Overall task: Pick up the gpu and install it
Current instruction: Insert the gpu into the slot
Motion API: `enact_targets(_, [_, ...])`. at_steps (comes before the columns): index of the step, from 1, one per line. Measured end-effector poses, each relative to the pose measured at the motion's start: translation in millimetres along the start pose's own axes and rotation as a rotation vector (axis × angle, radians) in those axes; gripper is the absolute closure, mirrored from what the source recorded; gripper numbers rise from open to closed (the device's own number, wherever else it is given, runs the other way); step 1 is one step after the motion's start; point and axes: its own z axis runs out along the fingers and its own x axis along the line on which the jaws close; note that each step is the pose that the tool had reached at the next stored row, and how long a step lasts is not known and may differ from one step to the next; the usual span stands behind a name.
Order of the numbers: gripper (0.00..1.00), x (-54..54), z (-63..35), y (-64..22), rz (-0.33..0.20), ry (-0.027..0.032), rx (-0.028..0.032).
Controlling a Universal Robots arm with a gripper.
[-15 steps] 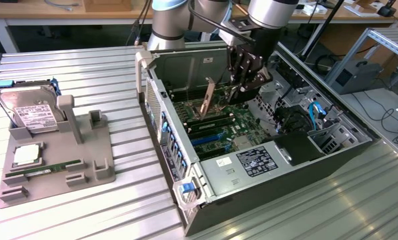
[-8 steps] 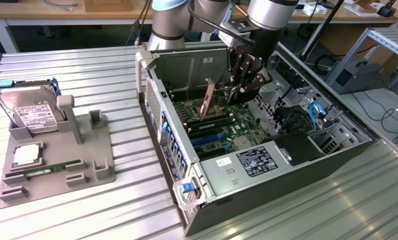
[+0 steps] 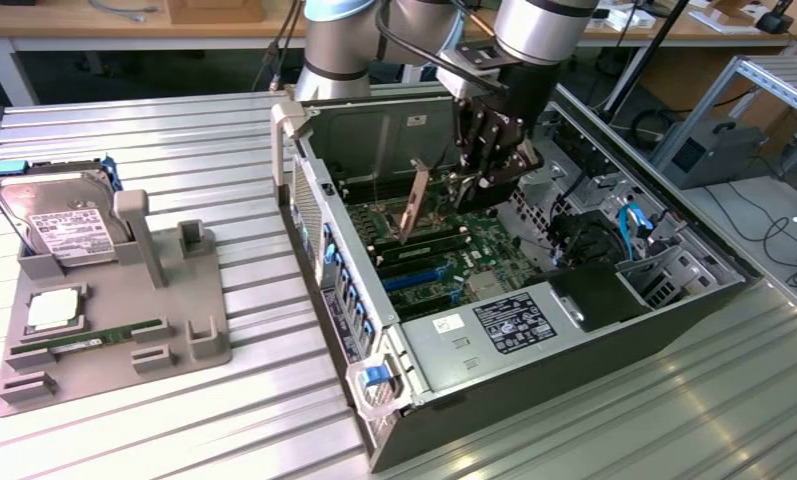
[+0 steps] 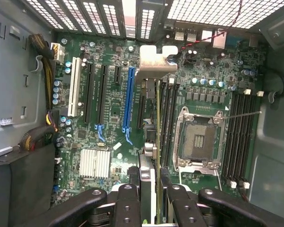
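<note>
- The arm (image 3: pixel 532 40) reaches down from the upper middle of the exterior view into the open computer case (image 3: pixel 371 420), which lies on its side on the ribbed metal worktop (image 3: pixel 171 130).
- The claw (image 3: pixel 485 180) is inside the case, above the motherboard (image 3: pixel 465 250).
- Claw state: clenched on the gpu (image 3: pixel 417 205). In the wrist view the two black fingers (image 4: pixel 128 198) stand one on each side of the card at the lower middle of the frame, and the claw (image 4: pixel 149 191) grips it between them.
- In the wrist view the gpu (image 4: pixel 154 61) is seen edge-on. Its thin green edge runs as a line from the claw up the frame, its black cooler block sits just beyond the fingers, and its silver end bracket lies at the upper middle, near the perforated rear wall.
- The gpu's edge lines up between the blue slot (image 4: pixel 128 99) and the dark memory slots beside the processor socket (image 4: pixel 199 137). Whether the card touches the motherboard (image 4: pixel 109 94) cannot be told.
- A finned silver heatsink (image 4: pixel 95 163) sits on the board at the lower left of the wrist view.
- At the left of the exterior view, well apart from the case, a grey holder (image 3: pixel 105 320) rests on the worktop. It carries a hard drive (image 3: pixel 58 225) standing tilted at its upper end and a memory stick (image 3: pixel 85 342) lying in a lower recess.
</note>
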Motion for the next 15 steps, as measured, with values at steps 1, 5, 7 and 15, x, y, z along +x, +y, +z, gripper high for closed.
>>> enact_targets(1, [0.73, 0.0, 0.3, 0.0, 0.000, 0.0000, 0.0000])
enact_targets(5, [0.73, 0.1, 2.0, 0.0, 0.000, 0.0000, 0.0000])
enact_targets(7, [0.73, 0.1, 3.0, 0.0, 0.000, 0.0000, 0.0000])
enact_targets(15, [0.73, 0.2, 5.6, 0.0, 0.000, 0.0001, 0.0000])
